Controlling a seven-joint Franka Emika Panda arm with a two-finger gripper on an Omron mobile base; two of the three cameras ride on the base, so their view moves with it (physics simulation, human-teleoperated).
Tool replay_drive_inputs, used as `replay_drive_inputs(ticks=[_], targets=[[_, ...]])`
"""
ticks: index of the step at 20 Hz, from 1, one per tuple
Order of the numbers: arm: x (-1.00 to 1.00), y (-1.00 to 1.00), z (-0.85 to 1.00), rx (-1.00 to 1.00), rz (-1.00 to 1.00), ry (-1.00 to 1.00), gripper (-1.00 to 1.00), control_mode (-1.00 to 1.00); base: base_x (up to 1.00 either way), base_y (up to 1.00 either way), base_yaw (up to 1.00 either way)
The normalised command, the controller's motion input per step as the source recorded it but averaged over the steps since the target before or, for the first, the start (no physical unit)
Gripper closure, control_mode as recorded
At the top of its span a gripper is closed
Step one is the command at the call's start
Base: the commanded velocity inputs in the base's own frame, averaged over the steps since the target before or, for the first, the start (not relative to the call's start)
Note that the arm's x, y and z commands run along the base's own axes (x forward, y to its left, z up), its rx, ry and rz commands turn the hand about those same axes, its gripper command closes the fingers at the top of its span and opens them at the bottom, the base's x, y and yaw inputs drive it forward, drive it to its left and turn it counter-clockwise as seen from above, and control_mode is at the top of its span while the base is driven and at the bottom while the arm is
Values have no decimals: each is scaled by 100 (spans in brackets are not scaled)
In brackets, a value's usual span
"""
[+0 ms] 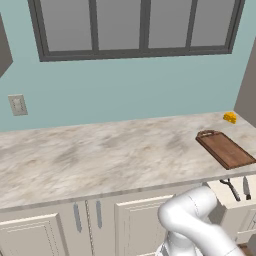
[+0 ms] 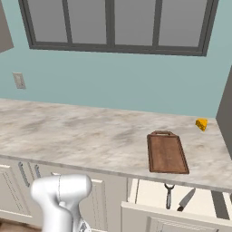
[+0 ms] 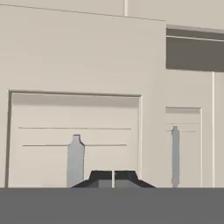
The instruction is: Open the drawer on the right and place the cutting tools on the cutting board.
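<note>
Drawer: the drawer (image 2: 172, 204) on the right stands pulled out below the counter edge, its pale inside open to view; this first step looks done.
Cutting tools: the peeler (image 2: 168, 194) and the knife (image 2: 186, 200) lie side by side on the drawer floor, apart from each other, neither lifted yet; in the left base view the peeler lies left of the knife (image 1: 246, 187).
Cutting board: the cutting board (image 2: 166, 153) lies flat on the counter (image 2: 81, 131) just behind the open drawer, its handle loop toward the wall, with nothing on it.
Gripper: the gripper (image 3: 113, 178) has its two dark tips pressed together, clenched on nothing, and points at the open drawer's front with a grey bar handle (image 3: 75, 161) just above and left of the tips; a second handle (image 3: 175, 155) stands farther right of them.
Relative place: tools and board are out of the hand camera's frame, but the open drawer's front fills much of it, close to the jaws.
Left to do: by this reading, both tools remain to be picked up and set on the board, one after the other; the arm must first swing over the drawer and release its jaws.
Nearby: a small yellow wedge (image 2: 201, 124) sits on the counter beyond the board, near the wall.
</note>
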Motion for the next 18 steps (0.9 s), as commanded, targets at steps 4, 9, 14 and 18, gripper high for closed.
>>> replay_drive_inputs(ticks=[4, 9, 14, 18], targets=[[-100, -61, -31, -3, -1, 0, 100, -100, 0, 0, 0], [-98, -37, 68, 2, -11, -2, -100, -100, 0, 0, 0], [-91, -8, 100, -4, -10, 1, -100, -100, 0, 0, 0], [-100, 17, 100, -18, -11, 3, -100, -100, 0, 0, 0]])
